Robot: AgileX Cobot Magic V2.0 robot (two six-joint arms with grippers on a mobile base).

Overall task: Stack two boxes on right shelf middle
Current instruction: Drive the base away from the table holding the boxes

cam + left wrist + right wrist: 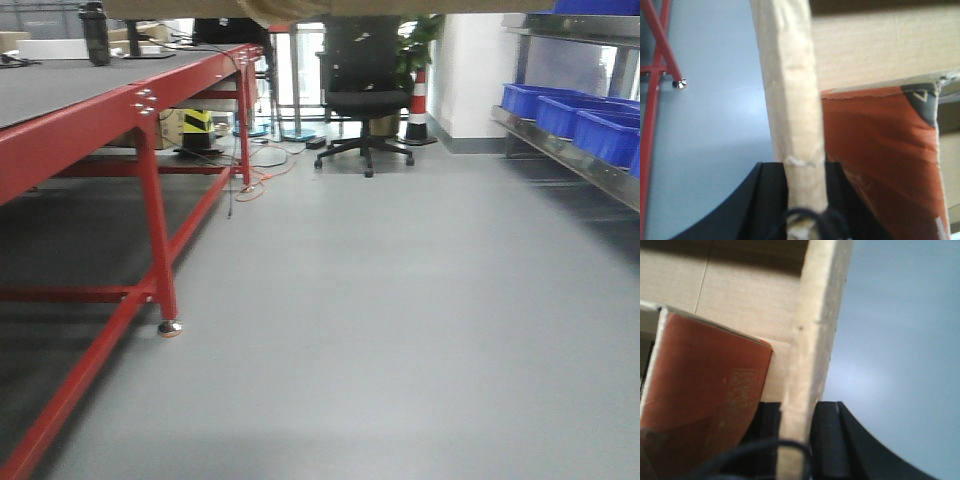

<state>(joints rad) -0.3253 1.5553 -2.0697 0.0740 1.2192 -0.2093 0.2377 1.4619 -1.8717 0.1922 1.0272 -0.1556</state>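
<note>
**A:** Where is the box?

**B:** The box [790, 90] hangs above the grey floor [380, 300], held at two opposite walls. The left end effector [805, 175] pinches one upright cardboard wall between its black fingers [772, 200]. The right end effector [796, 415] pinches the other wall in the same way.

**A:** Is anything else in the wrist views?

**B:** A red-orange printed face [875, 150] lies just beside each held wall, against a broad plain cardboard face. I cannot tell whether that is a second box.

**A:** And the shelf?

**B:** The steel shelf [560, 152] runs along the right of the front view and carries blue bins [600, 130]. The box is apart from it. A red-framed worktop [60, 85] stands on the left, with a black chair [365, 80] farther back.
</note>
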